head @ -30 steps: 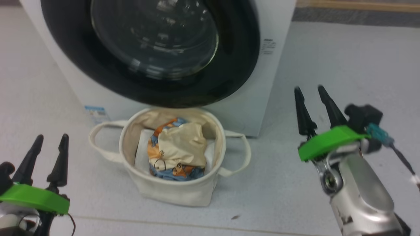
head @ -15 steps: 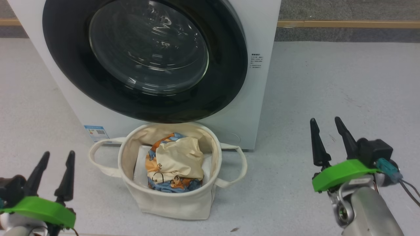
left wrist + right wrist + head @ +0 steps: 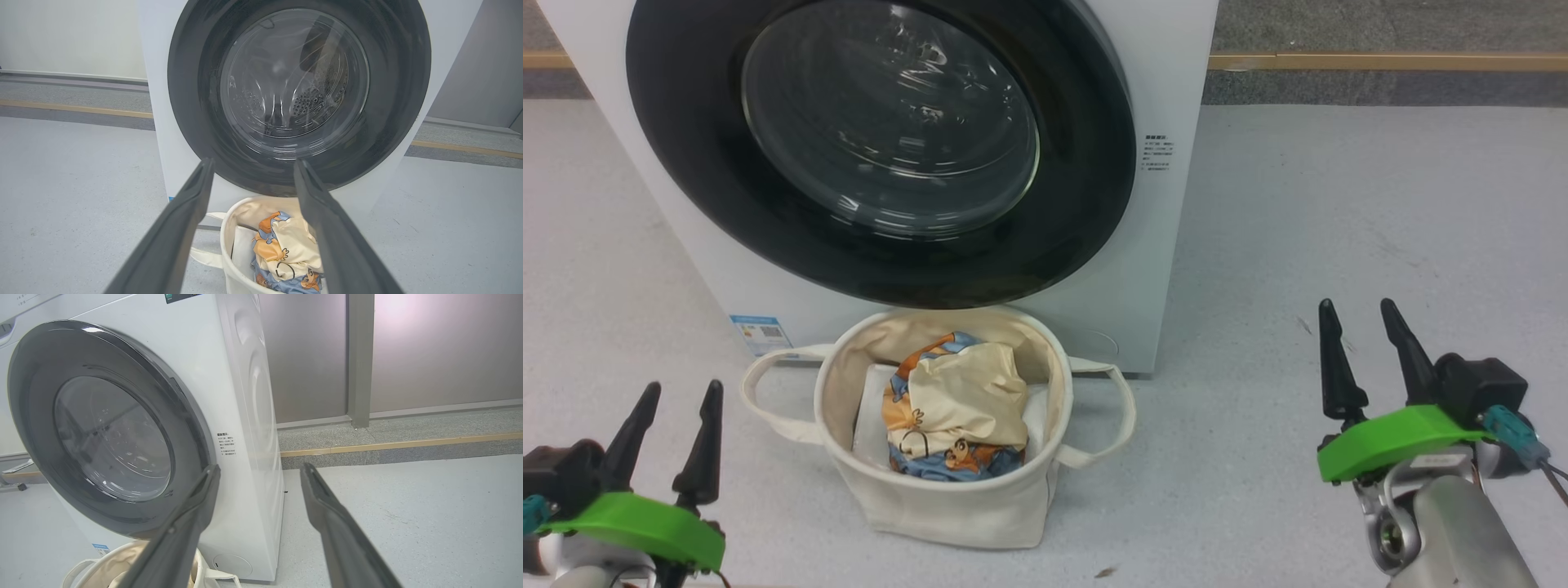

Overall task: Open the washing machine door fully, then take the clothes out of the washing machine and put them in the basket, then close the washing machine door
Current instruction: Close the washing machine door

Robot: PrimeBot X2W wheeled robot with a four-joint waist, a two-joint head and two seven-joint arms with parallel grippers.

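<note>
Drawn back slightly from the washing machine (image 3: 1168, 261), right gripper (image 3: 1357, 305) and left gripper (image 3: 684, 385) hang empty with fingers spread, while the clothes (image 3: 960, 404) lie in the basket (image 3: 947, 510) before the closed washing machine door (image 3: 882, 147).

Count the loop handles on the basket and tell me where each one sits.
2. One handle loops out from the basket's left side, the other handle from its right side, both in front of the washing machine. None seems hidden.
</note>
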